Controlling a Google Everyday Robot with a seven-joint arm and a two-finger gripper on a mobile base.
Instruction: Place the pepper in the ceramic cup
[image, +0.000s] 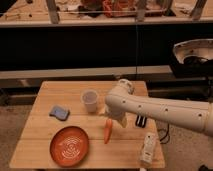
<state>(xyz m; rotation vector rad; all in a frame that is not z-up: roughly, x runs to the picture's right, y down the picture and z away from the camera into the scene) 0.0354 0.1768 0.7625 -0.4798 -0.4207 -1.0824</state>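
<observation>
The pepper (107, 131) is a small slim orange vegetable lying on the wooden table (45, 135), just right of the orange plate. The ceramic cup (90, 101) is pale and stands upright behind and to the left of the pepper. My white arm (150, 107) reaches in from the right across the table. My gripper (112, 121) hangs under the arm's left end, right over the pepper's upper end and to the right of the cup. The arm hides most of it.
A round orange plate (70, 146) sits at the front left. A blue sponge (60, 112) lies left of the cup. A small dark object (141, 120) and a whitish oblong object (147, 148) lie near the table's right edge.
</observation>
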